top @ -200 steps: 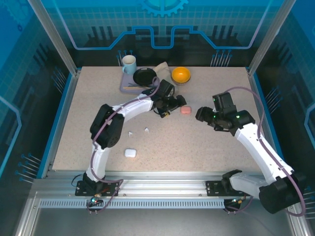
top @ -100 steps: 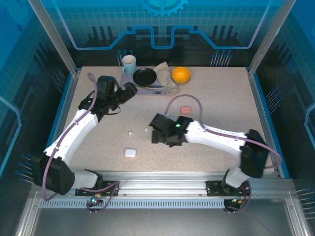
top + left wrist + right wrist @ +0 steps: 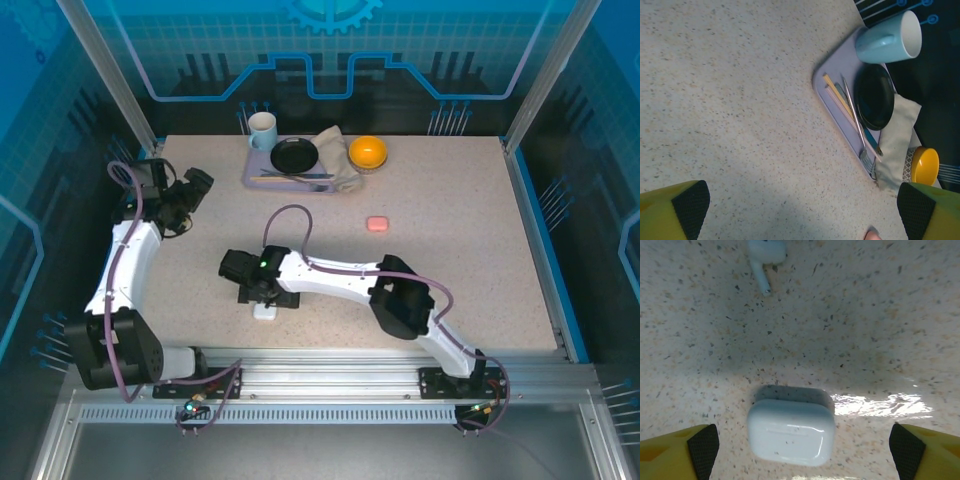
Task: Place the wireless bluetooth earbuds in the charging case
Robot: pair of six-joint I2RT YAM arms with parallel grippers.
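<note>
Currently, right hand [image 3: 803, 447] wide over white case [image 3: 791, 431], earbud [image 3: 764, 260] beyond, left hand [image 3: 802, 204] wide near edge of table [image 3: 460, 280]

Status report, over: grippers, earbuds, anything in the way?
Left gripper open, empty, near tray. Right gripper open above white case. Two white earbuds loose on table. Case looks shut.

At the speckled surface's [image 3: 450, 250] far edge, a lilac tray [image 3: 835, 75] carries a pale-blue mug [image 3: 262, 129], a black bowl [image 3: 294, 155] and cutlery [image 3: 852, 117]; an orange bowl [image 3: 367, 152] sits just beside.
</note>
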